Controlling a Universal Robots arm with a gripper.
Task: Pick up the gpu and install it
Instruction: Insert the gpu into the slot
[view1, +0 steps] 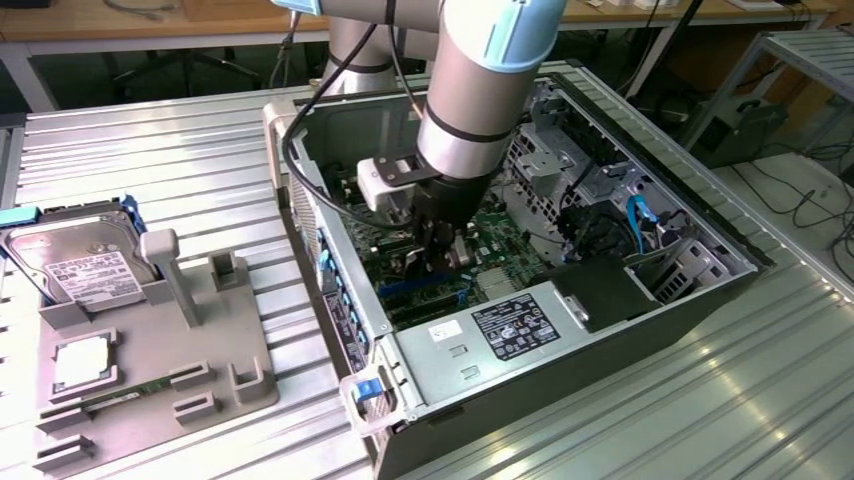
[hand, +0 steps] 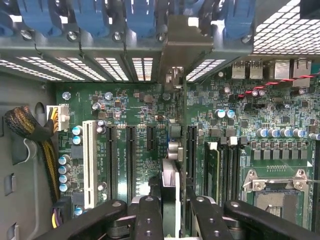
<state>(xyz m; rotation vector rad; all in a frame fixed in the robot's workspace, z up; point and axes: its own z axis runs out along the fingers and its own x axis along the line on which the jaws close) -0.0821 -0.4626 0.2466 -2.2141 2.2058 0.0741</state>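
Inside case (view1: 694, 290), claw (view1: 447, 262) grips gpu (hand: 170, 200) edge-on; wrist view shows bracket over motherboard (hand: 135, 115).

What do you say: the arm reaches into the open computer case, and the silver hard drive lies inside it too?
Not quite. The exterior view shows the hard drive on the grey holder outside the case; the arm does reach inside.

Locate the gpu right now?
Inside the open computer case: the pincer holds the gpu edge-on over the motherboard, among the black expansion slots; in the exterior view it sits under the arm at centre.
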